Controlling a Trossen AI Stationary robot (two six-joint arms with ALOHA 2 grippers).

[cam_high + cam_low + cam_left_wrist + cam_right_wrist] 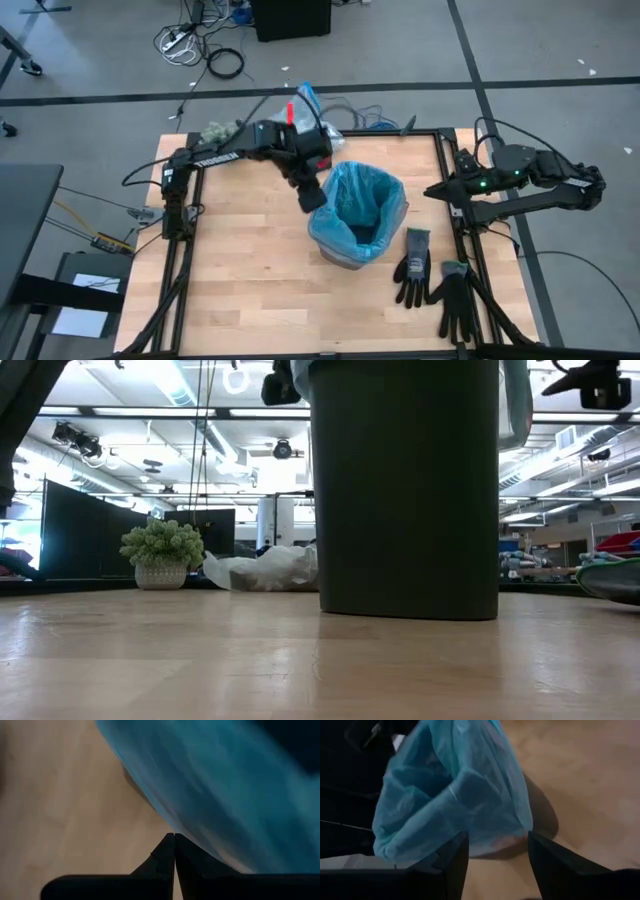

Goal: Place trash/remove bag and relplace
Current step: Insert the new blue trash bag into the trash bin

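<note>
Left gripper beside blue liner

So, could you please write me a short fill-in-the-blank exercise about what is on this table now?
1. The black bin on the wooden table is lined with a light-____ translucent plastic bag.
2. The left gripper, beside the bag's rim, is ____.
3. The right gripper is ____ and holds nothing.
4. Two dark ____ lie flat on the table near the bin.

Missing words: blue; shut; open; gloves
</note>
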